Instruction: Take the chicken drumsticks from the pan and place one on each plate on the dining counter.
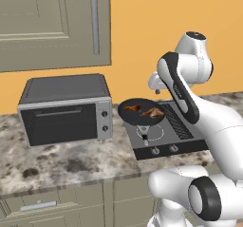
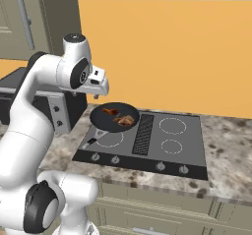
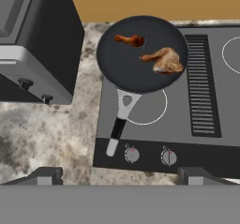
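The black pan (image 3: 140,54) sits on the back left burner of the cooktop (image 3: 197,106), its handle (image 3: 119,122) pointing toward the knobs. Both chicken drumsticks lie inside it: a small one (image 3: 131,40) near the far rim and a larger one (image 3: 164,61) just beside it, apart. The claw (image 3: 119,175) hangs above the stove front with its fingertips (image 3: 47,175) spread wide, holding nothing. A toaster oven (image 1: 66,109) stands on the granite counter (image 1: 71,162) beside the cooktop.
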Controlling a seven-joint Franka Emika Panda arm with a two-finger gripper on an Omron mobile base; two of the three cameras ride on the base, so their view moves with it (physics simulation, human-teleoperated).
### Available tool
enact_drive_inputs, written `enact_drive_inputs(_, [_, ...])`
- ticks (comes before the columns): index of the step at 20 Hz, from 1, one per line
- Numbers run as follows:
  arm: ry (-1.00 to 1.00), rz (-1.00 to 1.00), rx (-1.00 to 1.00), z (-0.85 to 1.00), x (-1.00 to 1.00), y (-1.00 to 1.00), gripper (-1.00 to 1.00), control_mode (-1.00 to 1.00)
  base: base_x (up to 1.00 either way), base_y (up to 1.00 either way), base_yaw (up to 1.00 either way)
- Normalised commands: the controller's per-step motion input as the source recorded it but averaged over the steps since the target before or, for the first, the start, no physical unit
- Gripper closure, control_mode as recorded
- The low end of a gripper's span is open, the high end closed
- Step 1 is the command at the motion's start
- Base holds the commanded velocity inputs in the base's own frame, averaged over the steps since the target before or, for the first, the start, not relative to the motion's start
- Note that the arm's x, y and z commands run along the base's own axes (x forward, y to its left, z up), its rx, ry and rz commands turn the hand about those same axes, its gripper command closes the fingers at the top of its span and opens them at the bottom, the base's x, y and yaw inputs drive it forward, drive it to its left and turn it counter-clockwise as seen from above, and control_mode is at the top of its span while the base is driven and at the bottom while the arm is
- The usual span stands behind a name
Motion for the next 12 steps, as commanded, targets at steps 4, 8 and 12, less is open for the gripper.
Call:
enact_drive_inputs(4, [0.00, 0.00, 0.00, 0.00, 0.00, 0.00, -1.00, -1.00, 0.00, 0.00, 0.00])
enact_drive_inputs(8, [0.00, 0.00, 0.00, 0.00, 0.00, 0.00, -1.00, -1.00, 0.00, 0.00, 0.00])
enact_drive_inputs(12, [0.00, 0.00, 0.00, 0.00, 0.00, 0.00, -1.00, -1.00, 0.00, 0.00, 0.00])
